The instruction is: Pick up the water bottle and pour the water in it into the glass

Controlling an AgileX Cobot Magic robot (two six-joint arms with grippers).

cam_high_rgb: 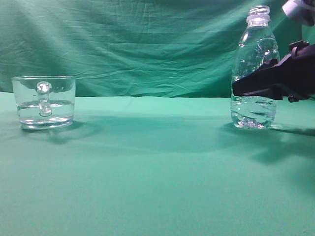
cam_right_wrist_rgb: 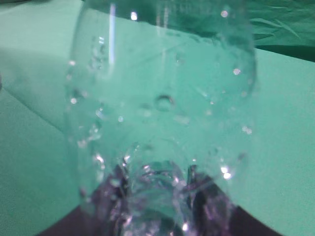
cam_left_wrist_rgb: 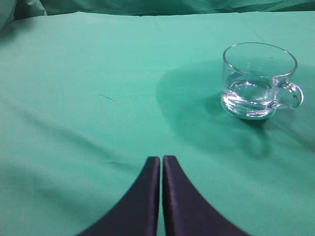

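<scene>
Setting-down stage: the right gripper [cam_high_rgb: 246, 84] has its dark fingers around the middle of the tall clear ribbed plastic water bottle [cam_high_rgb: 254, 69], which stands upright and uncapped on the green cloth-covered table [cam_high_rgb: 157, 167] at the right of the exterior view.
Right tool state: its fingers lie on either side of the bottle, which fills the right wrist view [cam_right_wrist_rgb: 162, 118]; they still press the wall.
Left tool state: the left gripper [cam_left_wrist_rgb: 161, 162] has its two dark fingers pressed together, holds nothing, and hangs over bare cloth near the mug.
Water: a small amount of clear water [cam_high_rgb: 253, 110] sits low in the bottle; the short wide clear glass mug with a rounded handle [cam_high_rgb: 44, 102] also holds some liquid.
Glass position: upright at the far left, well apart from the bottle.
Step in hand: judged to be setting the bottle back down after the pour.
Next move calls for: settling the bottle upright on the table, then opening the fingers to release it.
</scene>
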